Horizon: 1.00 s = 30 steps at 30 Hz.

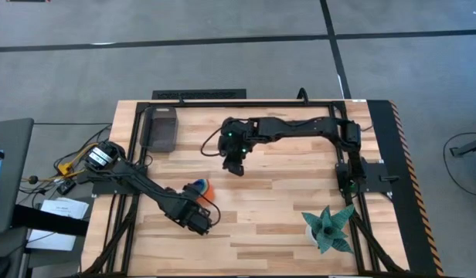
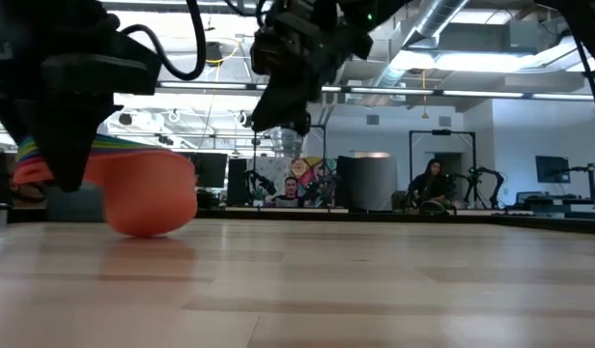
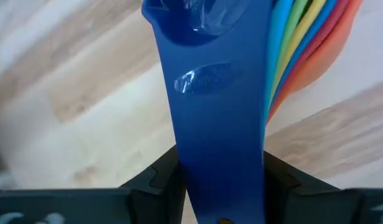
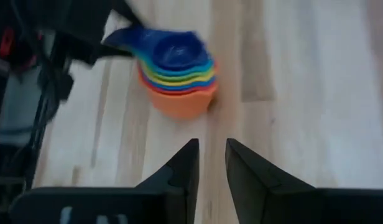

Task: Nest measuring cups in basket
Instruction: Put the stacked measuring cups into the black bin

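one nested stack of measuring cups [image 4: 178,73] showing seven colour layers, one dark grey basket [image 1: 161,127], one teal spiky plant [image 1: 328,229], two robot arms, one wooden table [image 1: 277,197]

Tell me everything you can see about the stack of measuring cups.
The measuring cups are nested into one stack, glossy plastic, orange outermost, then rainbow rims up to a dark blue cup on top. The handles lie fanned together; the left claw is shut on the dark blue handle. The stack sits on the wooden table, near the front left, seemingly resting on it in the low view. It is not in the basket, which stands apart at the back left.
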Tool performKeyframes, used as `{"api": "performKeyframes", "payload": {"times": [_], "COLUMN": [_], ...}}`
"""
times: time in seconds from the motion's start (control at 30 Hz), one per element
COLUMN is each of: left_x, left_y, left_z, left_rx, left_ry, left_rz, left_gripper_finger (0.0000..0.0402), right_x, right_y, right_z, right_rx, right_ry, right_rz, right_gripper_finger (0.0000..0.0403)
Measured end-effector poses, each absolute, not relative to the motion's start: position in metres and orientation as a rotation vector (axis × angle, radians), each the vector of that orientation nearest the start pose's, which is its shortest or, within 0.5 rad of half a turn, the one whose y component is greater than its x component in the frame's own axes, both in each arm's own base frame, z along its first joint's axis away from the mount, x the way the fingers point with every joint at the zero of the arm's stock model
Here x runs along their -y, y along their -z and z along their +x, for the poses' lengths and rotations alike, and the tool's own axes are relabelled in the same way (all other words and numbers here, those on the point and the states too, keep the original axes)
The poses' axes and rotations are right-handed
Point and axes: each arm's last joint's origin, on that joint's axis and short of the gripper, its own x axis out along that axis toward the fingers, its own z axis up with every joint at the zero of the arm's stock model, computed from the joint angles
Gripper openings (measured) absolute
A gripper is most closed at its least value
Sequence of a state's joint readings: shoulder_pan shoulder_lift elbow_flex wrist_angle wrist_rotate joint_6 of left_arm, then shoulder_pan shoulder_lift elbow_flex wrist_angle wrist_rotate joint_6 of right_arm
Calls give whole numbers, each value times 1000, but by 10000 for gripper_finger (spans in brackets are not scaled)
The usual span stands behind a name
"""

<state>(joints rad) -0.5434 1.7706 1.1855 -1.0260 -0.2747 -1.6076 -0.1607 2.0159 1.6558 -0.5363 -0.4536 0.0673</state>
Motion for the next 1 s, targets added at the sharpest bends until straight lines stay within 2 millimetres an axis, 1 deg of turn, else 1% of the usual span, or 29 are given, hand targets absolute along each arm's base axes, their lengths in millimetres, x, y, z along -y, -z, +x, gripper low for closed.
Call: {"api": "performKeyframes", "payload": {"times": [0.1,0.2,0.33,0.4,0.47,0.53,0.63,0.77,0.83,0.9,1.0], "left_x": [151,151,151,150,150,149,149,149,149,149,149], "left_y": [-182,-182,-182,-182,-182,-182,-183,-183,-183,-183,-183], "left_z": [266,266,266,267,267,267,267,267,267,267,267], "left_rx": [-1224,-1266,-1287,-1292,-1289,-1283,-1284,-1294,-1294,-1291,-1282], "left_ry": [-842,-760,-678,-647,-629,-613,-594,-579,-579,-585,-604], "left_rz": [-557,-457,-329,-276,-234,-190,-151,-127,-126,-134,-159], "left_gripper_finger": [123,123,123,123,123,123,123,123,123,123,123], "right_x": [50,43,30,22,12,5,0,2,4,3,-3], "right_y": [-221,-211,-202,-202,-201,-198,-193,-179,-168,-152,-132], "right_z": [434,431,430,431,432,431,431,429,426,420,410], "right_rx": [-899,-923,-915,-905,-907,-929,-928,-903,-883,-830,-717], "right_ry": [-313,-356,-412,-430,-417,-367,-315,-271,-261,-277,-299], "right_rz": [263,207,133,105,63,36,82,225,309,379,409], "right_gripper_finger": [115,135,173,195,217,238,259,266,266,266,266]}}
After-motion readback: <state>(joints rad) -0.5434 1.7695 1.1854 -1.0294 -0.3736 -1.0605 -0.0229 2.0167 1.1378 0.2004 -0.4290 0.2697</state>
